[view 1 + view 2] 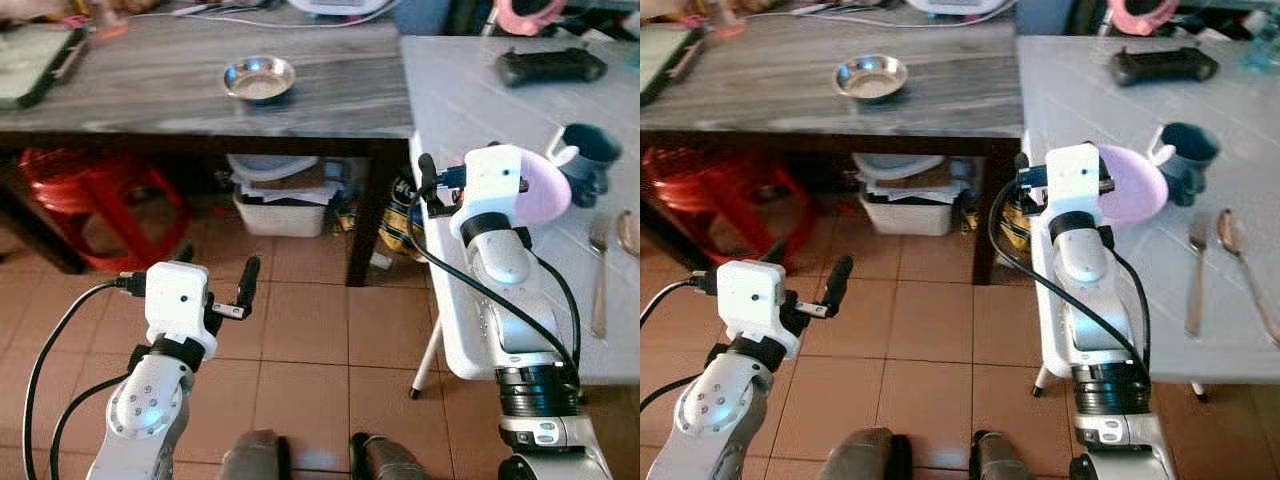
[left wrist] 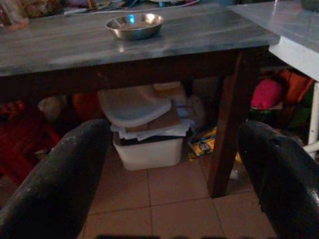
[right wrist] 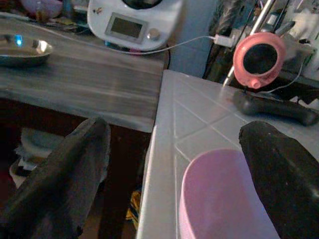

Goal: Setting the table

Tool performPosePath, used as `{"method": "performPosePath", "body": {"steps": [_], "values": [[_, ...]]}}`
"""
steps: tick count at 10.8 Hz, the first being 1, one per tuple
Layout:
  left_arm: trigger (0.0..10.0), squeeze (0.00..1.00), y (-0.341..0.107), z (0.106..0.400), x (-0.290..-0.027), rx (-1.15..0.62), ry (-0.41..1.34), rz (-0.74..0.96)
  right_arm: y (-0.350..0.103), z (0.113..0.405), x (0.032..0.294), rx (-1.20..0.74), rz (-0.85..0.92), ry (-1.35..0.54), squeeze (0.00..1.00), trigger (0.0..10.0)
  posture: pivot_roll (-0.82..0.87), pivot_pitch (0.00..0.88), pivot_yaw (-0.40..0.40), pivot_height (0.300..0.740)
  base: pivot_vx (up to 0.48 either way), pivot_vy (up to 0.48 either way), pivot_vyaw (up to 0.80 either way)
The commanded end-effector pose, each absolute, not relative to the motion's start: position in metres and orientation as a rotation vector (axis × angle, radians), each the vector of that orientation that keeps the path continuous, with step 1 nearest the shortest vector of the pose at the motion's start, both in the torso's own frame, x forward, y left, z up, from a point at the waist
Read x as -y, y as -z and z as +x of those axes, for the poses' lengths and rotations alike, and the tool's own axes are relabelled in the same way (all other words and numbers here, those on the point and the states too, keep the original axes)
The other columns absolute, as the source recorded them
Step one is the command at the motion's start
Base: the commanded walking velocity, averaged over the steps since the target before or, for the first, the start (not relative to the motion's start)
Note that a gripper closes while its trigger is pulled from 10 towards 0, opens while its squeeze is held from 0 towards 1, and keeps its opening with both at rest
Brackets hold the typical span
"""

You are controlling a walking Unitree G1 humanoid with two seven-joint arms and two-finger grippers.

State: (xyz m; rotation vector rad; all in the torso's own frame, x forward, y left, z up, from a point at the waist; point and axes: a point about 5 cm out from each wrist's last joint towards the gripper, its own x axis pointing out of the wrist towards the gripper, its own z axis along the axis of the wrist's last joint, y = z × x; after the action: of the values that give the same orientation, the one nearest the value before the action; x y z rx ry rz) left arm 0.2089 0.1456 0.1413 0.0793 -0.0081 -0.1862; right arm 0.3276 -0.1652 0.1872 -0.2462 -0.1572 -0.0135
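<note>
Right gripper (image 3: 174,199) was raised at the near corner of the white tiled table (image 1: 470,90), its two black fingers (image 3: 70,174) spread wide. A pink bowl (image 1: 1135,185) stood on that table just beyond the gripper; in the right wrist view its rim lay between the fingers without either finger touching it. Nothing was held.

Left gripper (image 2: 169,189) hung over the tiled floor (image 1: 310,330) in front of the dark wooden table (image 1: 180,80), fingers also spread wide and holding nothing. One finger (image 1: 248,280) pointed up and forward in the left eye view.

On the white table, a dark blue cup (image 1: 1185,155) stood just beside the pink bowl, on its far right side. A fork (image 1: 1196,275) and a spoon (image 1: 1240,265) lay side by side near the right edge, close together but apart, handles toward the robot. A black controller (image 1: 550,65) lay at the far end, well apart from the bowl. A pink round object (image 3: 259,59) stood beyond it; what it was could not be determined.

On the wooden table, a steel bowl (image 1: 259,78) sat near the middle, alone. A white appliance (image 3: 132,22) with a small screen stood at the far edge, its cable running to the right.

Under the wooden table were a white plastic box (image 2: 147,147) with papers and a lid stacked on top, and a red stool (image 1: 90,190) to the left.
</note>
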Motion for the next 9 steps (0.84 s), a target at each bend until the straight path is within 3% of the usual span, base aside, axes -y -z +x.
{"method": "performPosePath", "body": {"steps": [1,5,8,9], "values": [[10.0,0.0,-0.142,0.207,-0.145,-0.003,0.202,0.078,-0.192,0.327,0.17,0.158,-0.255,0.042,0.0,10.0,0.11,0.176,0.032,0.74,0.0,0.0,0.0],[10.0,0.0,-0.138,0.21,-0.149,-0.026,0.197,0.066,-0.196,0.311,0.159,0.227,-0.183,-0.015,0.0,10.0,0.1,0.174,0.008,0.74,0.0,0.0,0.0],[10.0,0.0,-0.138,0.21,-0.143,-0.019,0.203,0.052,-0.196,0.306,0.159,0.233,-0.191,-0.04,0.0,10.0,0.08,0.164,0.002,0.74,0.0,-0.361,-0.79],[10.0,0.0,-0.138,0.212,-0.144,-0.013,0.205,0.055,-0.196,0.306,0.161,0.24,-0.199,-0.041,0.0,10.0,0.08,0.15,0.001,0.74,0.0,-0.442,0.0]]}}
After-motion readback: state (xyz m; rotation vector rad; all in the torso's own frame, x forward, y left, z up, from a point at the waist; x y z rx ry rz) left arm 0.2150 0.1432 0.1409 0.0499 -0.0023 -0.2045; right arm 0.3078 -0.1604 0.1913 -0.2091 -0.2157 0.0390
